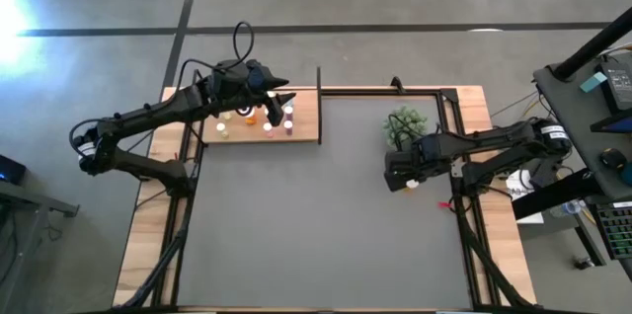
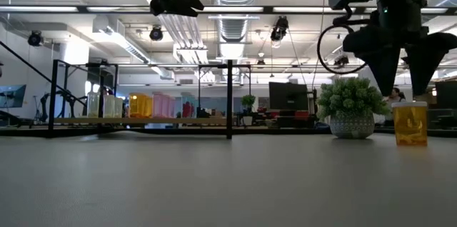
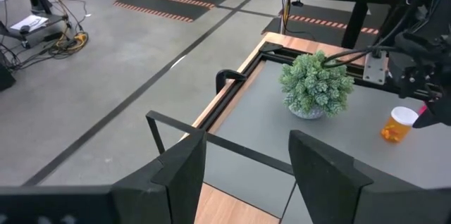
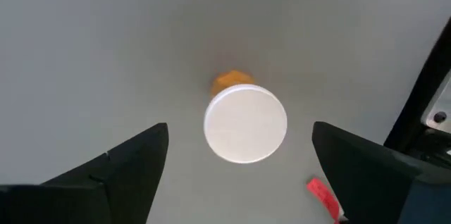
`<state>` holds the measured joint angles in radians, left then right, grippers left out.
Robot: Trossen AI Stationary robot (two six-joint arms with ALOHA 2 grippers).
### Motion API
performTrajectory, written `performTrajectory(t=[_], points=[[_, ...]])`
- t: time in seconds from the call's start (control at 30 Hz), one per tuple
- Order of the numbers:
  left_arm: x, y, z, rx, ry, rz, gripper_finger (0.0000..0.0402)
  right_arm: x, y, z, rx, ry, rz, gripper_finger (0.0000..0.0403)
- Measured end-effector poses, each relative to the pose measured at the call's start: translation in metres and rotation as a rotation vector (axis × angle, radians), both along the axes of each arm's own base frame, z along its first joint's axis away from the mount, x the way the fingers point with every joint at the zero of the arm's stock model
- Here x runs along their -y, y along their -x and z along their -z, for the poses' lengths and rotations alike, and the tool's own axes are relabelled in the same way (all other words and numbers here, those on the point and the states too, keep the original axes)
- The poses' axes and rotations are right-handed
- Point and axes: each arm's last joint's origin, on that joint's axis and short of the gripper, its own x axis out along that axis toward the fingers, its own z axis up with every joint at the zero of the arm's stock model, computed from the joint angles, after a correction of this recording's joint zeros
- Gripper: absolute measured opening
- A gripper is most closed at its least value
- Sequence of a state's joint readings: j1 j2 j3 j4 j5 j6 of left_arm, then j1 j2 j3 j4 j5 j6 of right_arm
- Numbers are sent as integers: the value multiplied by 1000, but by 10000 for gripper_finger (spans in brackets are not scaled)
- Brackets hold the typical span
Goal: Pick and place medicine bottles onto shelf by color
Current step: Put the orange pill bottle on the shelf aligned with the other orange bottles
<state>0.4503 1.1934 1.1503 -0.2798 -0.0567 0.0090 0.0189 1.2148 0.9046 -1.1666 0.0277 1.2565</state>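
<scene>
The grey mat (image 1: 316,225) covers most of the table (image 1: 499,255), and the light-wood shelf (image 1: 306,121) lies flat along its far edge on the left, with a thin black post (image 1: 319,82) upright at its inner end. The left arm reaches over the shelf, its gripper (image 1: 281,102) held above the medicine bottles (image 1: 267,121) standing there upright in rows, caps up; its fingers (image 3: 324,182) stand partly apart with nothing between them. The right gripper (image 4: 239,164) hangs directly over a lone orange bottle (image 2: 410,123) that stands on the mat just beside the small green plant (image 1: 405,124), well apart from the shelf. That bottle's long axis is vertical, its white cap (image 4: 245,123) facing straight up between the widely spread fingers (image 4: 116,171), which do not touch it.
</scene>
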Motion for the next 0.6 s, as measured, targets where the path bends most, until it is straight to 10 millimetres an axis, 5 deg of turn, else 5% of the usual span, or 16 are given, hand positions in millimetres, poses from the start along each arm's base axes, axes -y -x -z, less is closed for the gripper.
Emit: performTrajectory(t=[0.6], points=[[0, 0, 0, -3, -5, 1, 187, -1, -13, 32, -18, -11, -51, 301]])
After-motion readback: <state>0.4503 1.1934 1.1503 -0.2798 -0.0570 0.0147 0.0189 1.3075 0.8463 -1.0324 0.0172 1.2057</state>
